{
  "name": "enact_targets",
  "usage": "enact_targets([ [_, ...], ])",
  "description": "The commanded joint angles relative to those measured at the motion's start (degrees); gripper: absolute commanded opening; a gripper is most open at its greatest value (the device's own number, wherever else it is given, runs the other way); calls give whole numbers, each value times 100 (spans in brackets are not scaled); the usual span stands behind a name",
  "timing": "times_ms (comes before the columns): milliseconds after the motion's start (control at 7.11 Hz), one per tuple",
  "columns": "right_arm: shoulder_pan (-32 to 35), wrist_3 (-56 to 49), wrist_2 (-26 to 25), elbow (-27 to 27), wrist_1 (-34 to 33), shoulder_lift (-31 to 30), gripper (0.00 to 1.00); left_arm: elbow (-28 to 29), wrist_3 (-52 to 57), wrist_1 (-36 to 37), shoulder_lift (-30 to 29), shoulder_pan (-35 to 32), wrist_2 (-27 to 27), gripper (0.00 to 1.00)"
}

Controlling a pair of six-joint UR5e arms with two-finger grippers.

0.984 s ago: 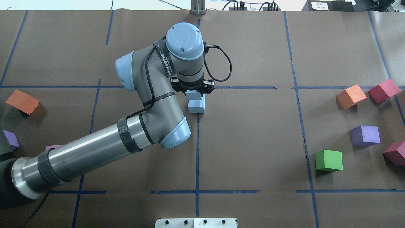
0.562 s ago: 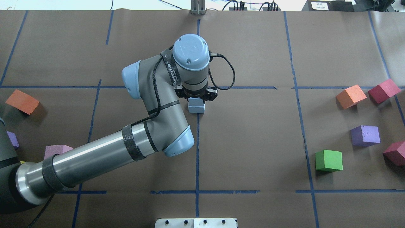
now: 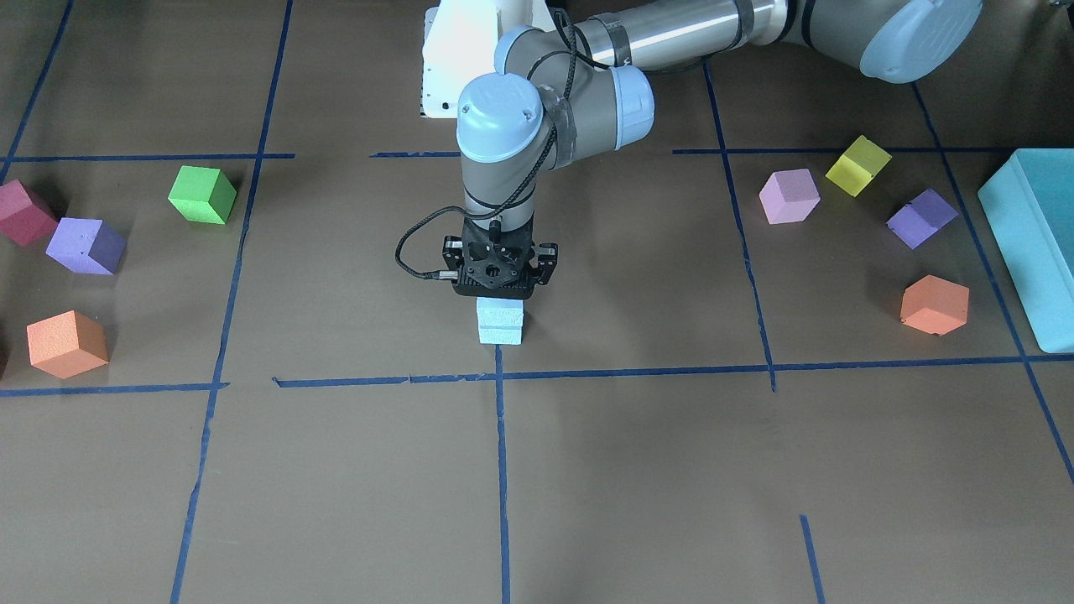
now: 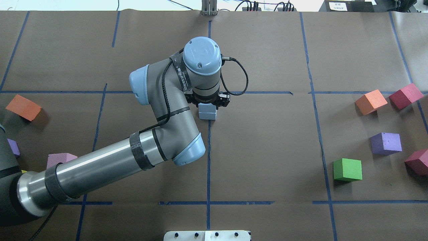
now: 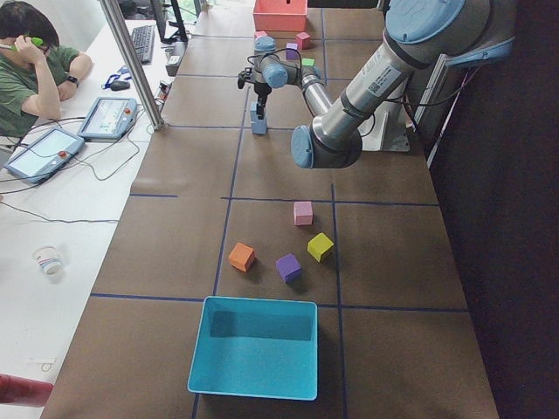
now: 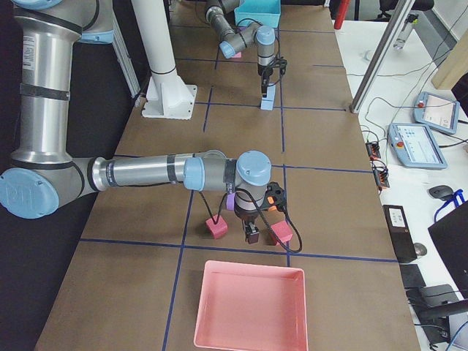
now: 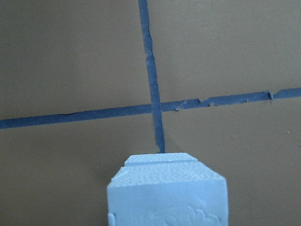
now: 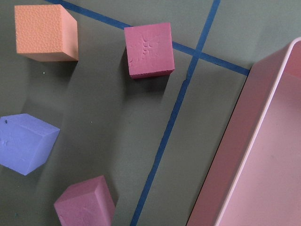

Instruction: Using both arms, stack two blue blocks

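Note:
Two pale blue foam cubes stand stacked at the table's middle. The upper cube [image 3: 501,309] rests on the lower cube [image 3: 501,334]. In the overhead view the stack [image 4: 207,114] shows just below the wrist. My left gripper [image 3: 500,294] points straight down and is opening to let go of the upper cube, which fills the bottom of the left wrist view [image 7: 167,197]. My right gripper [image 6: 252,234] hovers low between two maroon cubes. It shows only in the exterior right view, so I cannot tell if it is open or shut.
A pink tray [image 6: 252,266] lies by the right gripper, among maroon [image 8: 148,49], orange [image 8: 44,32] and purple [image 8: 26,142] cubes. A green cube [image 4: 347,169] sits at the right. A teal box [image 3: 1028,252] and pink, yellow, purple and orange cubes lie at the left.
My left gripper carried its blue cube from beside the other blue cube to directly on top of it. It has barely moved in the last half second.

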Motion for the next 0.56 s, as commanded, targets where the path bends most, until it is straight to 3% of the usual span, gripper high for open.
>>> enact_targets([
  [0,0,0,4,9,0,-3,100,-50,-1,32,-9,0,2,100],
  [141,0,0,4,0,0,-3,100,-164,-1,67,-9,-35,-24,100],
  [422,0,0,4,0,0,-3,100,-872,330,888,113,-463,-469,100],
])
